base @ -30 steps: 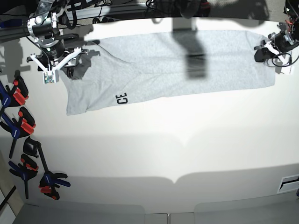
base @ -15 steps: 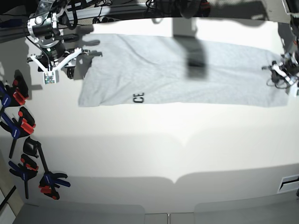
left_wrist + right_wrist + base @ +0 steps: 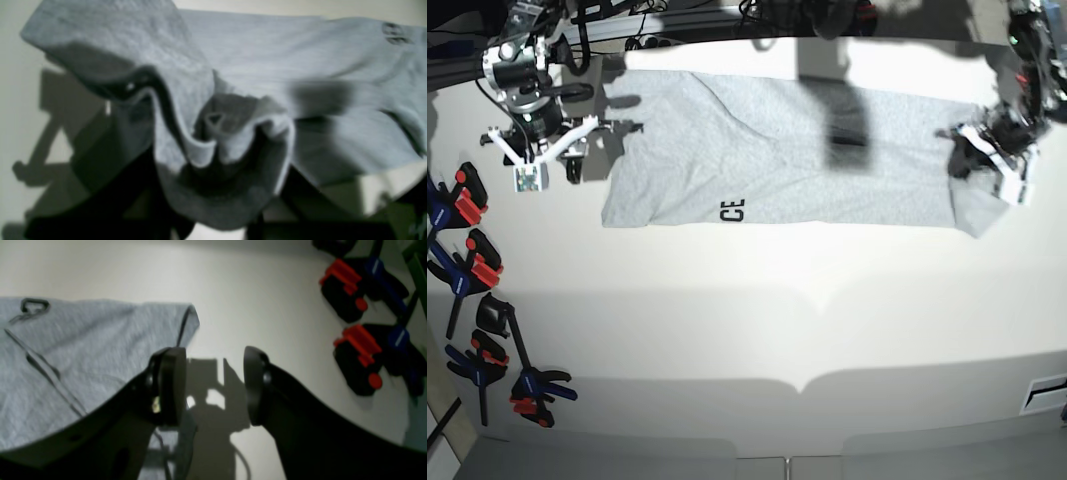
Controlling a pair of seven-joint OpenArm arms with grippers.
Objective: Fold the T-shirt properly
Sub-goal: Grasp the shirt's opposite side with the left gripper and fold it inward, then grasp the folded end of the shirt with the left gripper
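Observation:
The light grey T-shirt (image 3: 777, 150) lies spread across the far half of the white table (image 3: 757, 320), with black letters (image 3: 732, 211) near its front hem. My left gripper (image 3: 969, 158) is at the shirt's right end, shut on a bunch of the cloth and lifting it. In the left wrist view the folds of the shirt (image 3: 213, 133) hide the fingertips. My right gripper (image 3: 213, 383) is open and empty high above the table, at the shirt's left edge (image 3: 83, 350). Its left finger (image 3: 170, 383) overlaps the cloth's border. It also shows in the base view (image 3: 567, 158).
Several red, blue and black clamps (image 3: 467, 270) lie along the table's left edge and show in the right wrist view (image 3: 360, 356). Cables and rig parts (image 3: 677, 15) run along the back edge. A dark shadow (image 3: 847, 130) falls across the shirt.
My left gripper has moved left, inward from the table's right edge, carrying the shirt's right end, which now folds over. The right arm has hardly moved.

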